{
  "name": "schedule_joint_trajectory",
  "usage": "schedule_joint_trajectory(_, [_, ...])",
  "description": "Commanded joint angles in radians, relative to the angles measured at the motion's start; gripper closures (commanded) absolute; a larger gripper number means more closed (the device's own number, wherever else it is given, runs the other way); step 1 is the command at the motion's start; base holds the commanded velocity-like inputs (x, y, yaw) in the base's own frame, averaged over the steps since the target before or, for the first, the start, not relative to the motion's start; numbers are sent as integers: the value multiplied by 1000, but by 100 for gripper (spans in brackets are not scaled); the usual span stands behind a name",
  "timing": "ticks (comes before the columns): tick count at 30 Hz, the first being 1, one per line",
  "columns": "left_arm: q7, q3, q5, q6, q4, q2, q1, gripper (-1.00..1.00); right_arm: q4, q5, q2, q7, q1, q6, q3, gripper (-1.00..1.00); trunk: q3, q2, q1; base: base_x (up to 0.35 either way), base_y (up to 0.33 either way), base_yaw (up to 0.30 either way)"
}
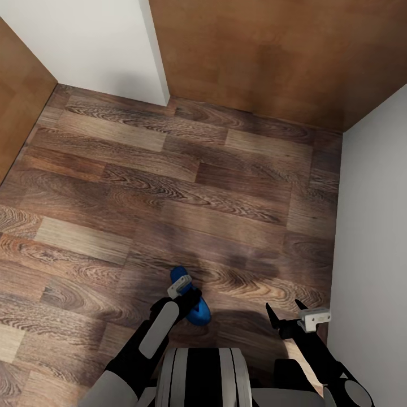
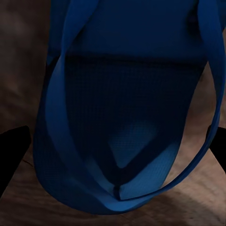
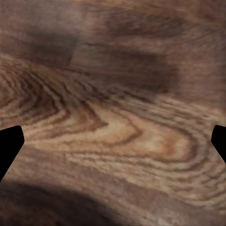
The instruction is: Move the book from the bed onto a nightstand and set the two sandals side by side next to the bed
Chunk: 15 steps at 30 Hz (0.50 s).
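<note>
Wood-plank floor (image 1: 186,186) takes most of the head view, boxed in by white walls (image 1: 90,39) and brown wooden panels: a big one ahead (image 1: 271,56), a slice of another at the left edge (image 1: 20,113). A pale wall (image 1: 373,226) runs down the right side. Can't tell what the panels belong to; both are cut off by the frame.

Robot's trunk (image 1: 198,376) is cut off at the bottom edge, its shadow dark on the planks ahead of it.

One blue sandal (image 1: 192,302) is at the left gripper (image 1: 183,294), low centre in the head view. Arm and wrist cover its middle; only the two ends stick out. Left wrist view: sandal (image 2: 127,108) sits between the two dark fingertips (image 2: 12,150), sole and straps close up, its far end cut off. Jaws look closed onto it; actual pad contact is hard to make out.

Right gripper (image 1: 287,317) hangs over bare floor near the right wall, jaws spread wide, holding nothing. Right wrist view: fingertips (image 3: 9,141) at both edges, wood grain (image 3: 117,127) between.
</note>
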Motion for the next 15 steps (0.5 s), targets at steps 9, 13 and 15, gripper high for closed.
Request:
schedule_joint_trajectory(9, [7, 0, 3, 7, -7, 0, -1, 100, 0, -8, 0, 6, 0, -2, -1, -100, 7, 0, -1, 0, 0, 0])
schedule_joint_trajectory(13, [7, 0, 3, 7, -7, 0, -1, 100, 0, -8, 0, 6, 0, -2, -2, -100, 23, 1, -3, 0, 0, 0])
schedule_joint_trajectory(15, [7, -1, 3, 7, -7, 0, 0, 100, 0, -8, 0, 6, 0, -2, -1, -100, 30, 2, -4, 0, 0, 0])
